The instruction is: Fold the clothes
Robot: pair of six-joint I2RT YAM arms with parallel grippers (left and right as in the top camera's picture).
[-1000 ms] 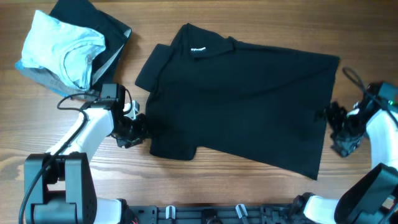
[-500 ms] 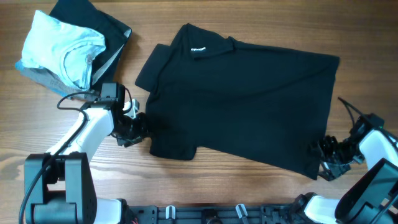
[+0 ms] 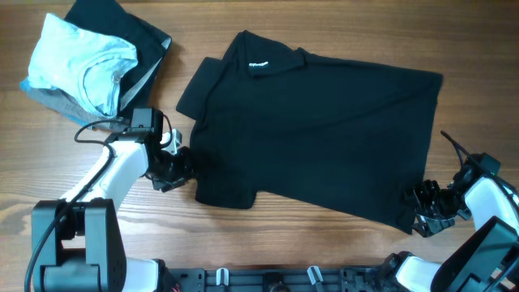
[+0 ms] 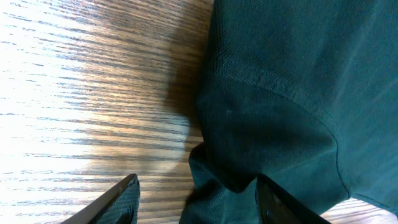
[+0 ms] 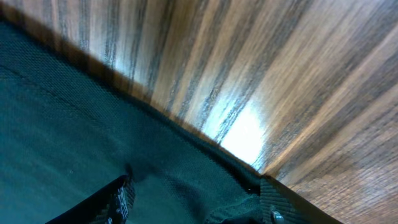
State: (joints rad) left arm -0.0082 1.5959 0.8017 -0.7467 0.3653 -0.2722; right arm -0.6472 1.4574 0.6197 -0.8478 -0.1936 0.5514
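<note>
The clothes, a black T-shirt [image 3: 316, 130], lie spread flat on the wooden table with the white collar label [image 3: 259, 63] at the upper left. My left gripper [image 3: 180, 170] sits at the shirt's lower left edge. In the left wrist view its jaws [image 4: 196, 202] stand open astride the cloth edge [image 4: 280, 93], one finger [image 4: 118, 202] over bare wood. My right gripper [image 3: 418, 209] is at the shirt's lower right corner. In the right wrist view it [image 5: 196, 202] is open, with puckered hem cloth [image 5: 74, 137] between the fingers.
A light blue folded shirt [image 3: 81, 61] lies on a dark grey folded garment [image 3: 138, 32] at the back left corner. Bare wood [image 3: 324, 243] runs along the front, up to the arm bases at the near edge.
My right gripper has come down along the shirt's right side to its lower right corner, and its jaws have narrowed. The left arm and the shirt have stayed put.
</note>
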